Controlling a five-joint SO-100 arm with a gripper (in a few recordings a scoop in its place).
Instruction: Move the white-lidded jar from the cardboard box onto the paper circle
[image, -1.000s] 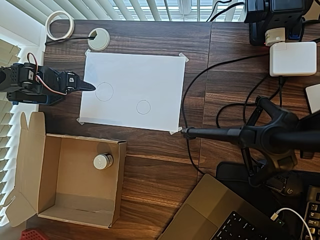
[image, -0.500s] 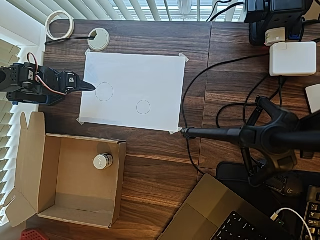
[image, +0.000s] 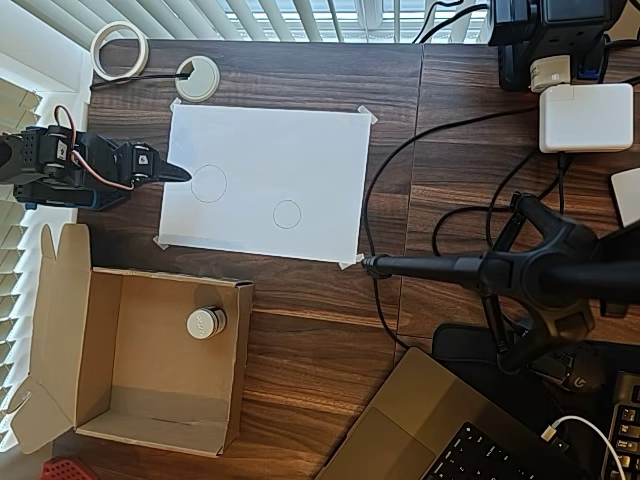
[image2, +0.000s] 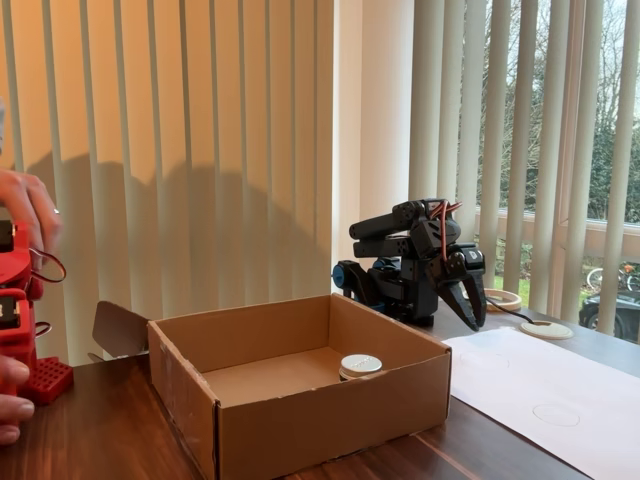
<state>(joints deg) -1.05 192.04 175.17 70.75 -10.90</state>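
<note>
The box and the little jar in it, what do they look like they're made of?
The box: plain brown corrugated cardboard, matte, with raw cut edges and folded flaps. The jar: its flat lid looks whitish-silver with a slight sheen, perhaps metal or plastic; the body is too hidden to judge.

In the fixed view the cardboard box (image2: 300, 400) front wall hides the lower part of the white-lidded jar (image2: 360, 366); the box bottom is cut by the edge.
</note>
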